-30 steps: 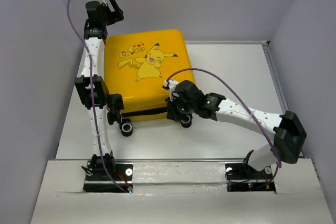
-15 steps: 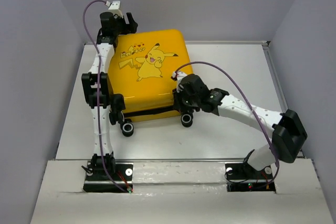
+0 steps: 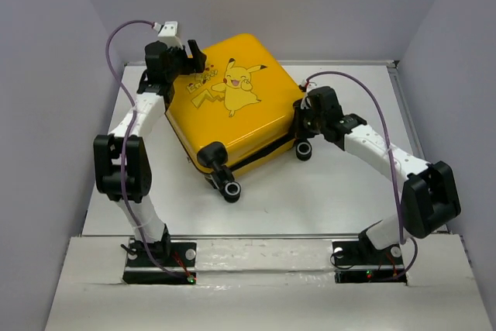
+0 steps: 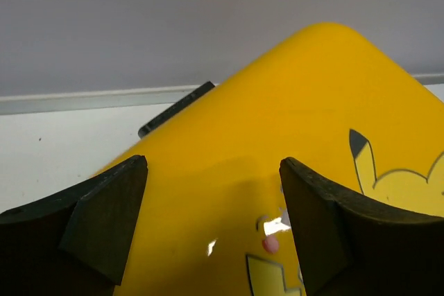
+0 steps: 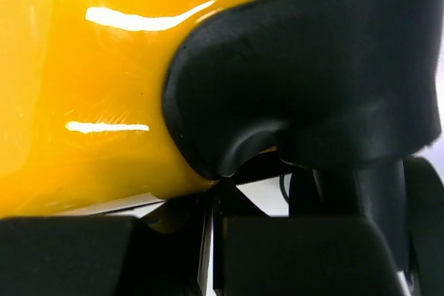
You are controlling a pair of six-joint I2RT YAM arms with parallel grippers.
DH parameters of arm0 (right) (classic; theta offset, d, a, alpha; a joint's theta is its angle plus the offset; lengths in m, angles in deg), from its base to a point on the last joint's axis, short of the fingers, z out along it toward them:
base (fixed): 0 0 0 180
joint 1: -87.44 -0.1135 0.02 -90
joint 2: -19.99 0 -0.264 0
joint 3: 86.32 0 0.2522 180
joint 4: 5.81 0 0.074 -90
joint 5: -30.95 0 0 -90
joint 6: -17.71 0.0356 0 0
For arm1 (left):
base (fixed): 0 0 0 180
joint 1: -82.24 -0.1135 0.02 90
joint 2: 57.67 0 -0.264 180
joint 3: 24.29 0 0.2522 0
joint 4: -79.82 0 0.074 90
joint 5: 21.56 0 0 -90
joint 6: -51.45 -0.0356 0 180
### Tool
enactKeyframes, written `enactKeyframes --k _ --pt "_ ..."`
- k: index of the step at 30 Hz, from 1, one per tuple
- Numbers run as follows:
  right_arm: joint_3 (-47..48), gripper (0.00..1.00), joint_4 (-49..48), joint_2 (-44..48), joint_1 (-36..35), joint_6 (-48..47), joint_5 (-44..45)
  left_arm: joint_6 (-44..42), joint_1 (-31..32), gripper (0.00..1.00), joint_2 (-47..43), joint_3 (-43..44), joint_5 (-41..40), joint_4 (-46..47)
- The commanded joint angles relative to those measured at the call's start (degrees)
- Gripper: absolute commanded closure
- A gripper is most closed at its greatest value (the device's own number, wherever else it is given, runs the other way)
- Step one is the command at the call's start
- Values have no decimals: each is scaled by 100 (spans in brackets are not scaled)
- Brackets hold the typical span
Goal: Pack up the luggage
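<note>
The luggage (image 3: pixel 232 114), a yellow suitcase with a Pikachu print, lies closed and flat on the table, turned at an angle with its black wheels (image 3: pixel 231 191) toward the near side. My left gripper (image 3: pixel 188 63) hovers open over its far left corner; in the left wrist view the yellow lid (image 4: pixel 277 123) fills the space under the spread left gripper (image 4: pixel 211 220). My right gripper (image 3: pixel 301 122) is shut at the right corner. In the right wrist view the right gripper (image 5: pixel 211 240) sits against the zip seam below the black wheel housing (image 5: pixel 312 67). Whether it pinches anything is hidden.
The white table (image 3: pixel 349 191) is walled on the left, far and right sides by grey panels. A second wheel (image 3: pixel 304 149) stands just beside my right wrist. The luggage's dark side handle (image 4: pixel 177 109) shows near the far wall.
The luggage has swung counter-clockwise, its right corner moving away from me with the right gripper. The left gripper has come right and down over the lid, its jaws slightly narrower.
</note>
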State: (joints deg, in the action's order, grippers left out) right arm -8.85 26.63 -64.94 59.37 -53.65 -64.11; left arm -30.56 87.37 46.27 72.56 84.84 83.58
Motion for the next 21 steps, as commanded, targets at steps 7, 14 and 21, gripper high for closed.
enactKeyframes --k 7,14,21 --pt "1038 93 -1024 -411 592 105 225 1715 664 14 -1358 -2700 -1008 -1146" --pt "1021 81 -612 142 1278 62 -162 1408 999 13 -2466 -2054 -1226 -2102" --pt "82 62 -584 897 850 308 -1208 837 263 6 -1030 1563 -1886 -3640"
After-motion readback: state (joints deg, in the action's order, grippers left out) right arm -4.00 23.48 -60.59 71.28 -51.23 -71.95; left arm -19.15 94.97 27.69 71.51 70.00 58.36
